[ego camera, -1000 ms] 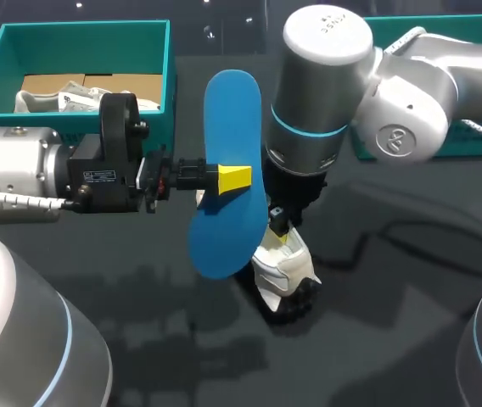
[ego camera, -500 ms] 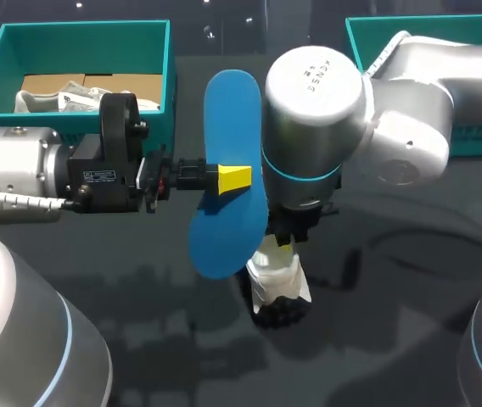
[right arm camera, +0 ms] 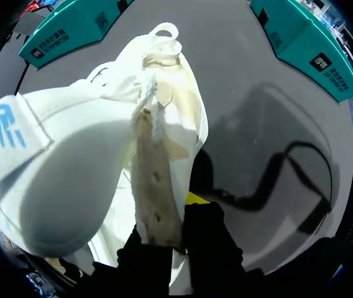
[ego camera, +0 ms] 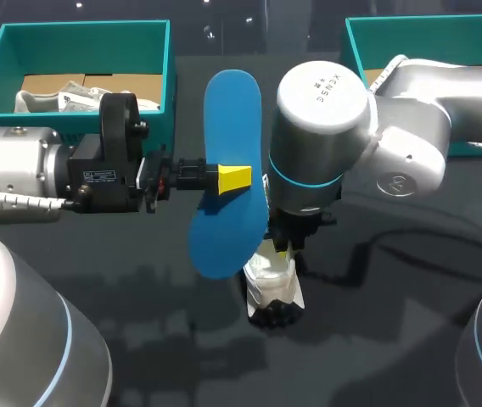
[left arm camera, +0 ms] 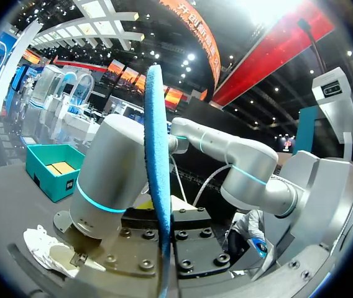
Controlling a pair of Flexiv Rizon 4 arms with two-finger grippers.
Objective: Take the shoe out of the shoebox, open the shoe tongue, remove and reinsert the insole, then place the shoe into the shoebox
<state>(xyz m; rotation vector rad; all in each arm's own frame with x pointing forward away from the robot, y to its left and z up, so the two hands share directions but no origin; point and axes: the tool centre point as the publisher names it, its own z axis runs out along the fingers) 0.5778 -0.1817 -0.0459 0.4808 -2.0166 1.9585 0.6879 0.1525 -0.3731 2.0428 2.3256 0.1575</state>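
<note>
Our right gripper (right arm camera: 178, 225) pinches the laced edge of the white shoe (right arm camera: 71, 167) and holds it low over the dark table (ego camera: 394, 339). High above the shoe's level, our left gripper (ego camera: 232, 179) is clamped on the blue insole (ego camera: 228, 119), which stands on end. Two teal shoeboxes (ego camera: 80, 32) (ego camera: 411, 25) lie well behind the shoe.

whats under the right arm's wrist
The white shoe, its eyelet flap pinched in the right gripper. The wrist covers the shoe's top in the head view.
</note>
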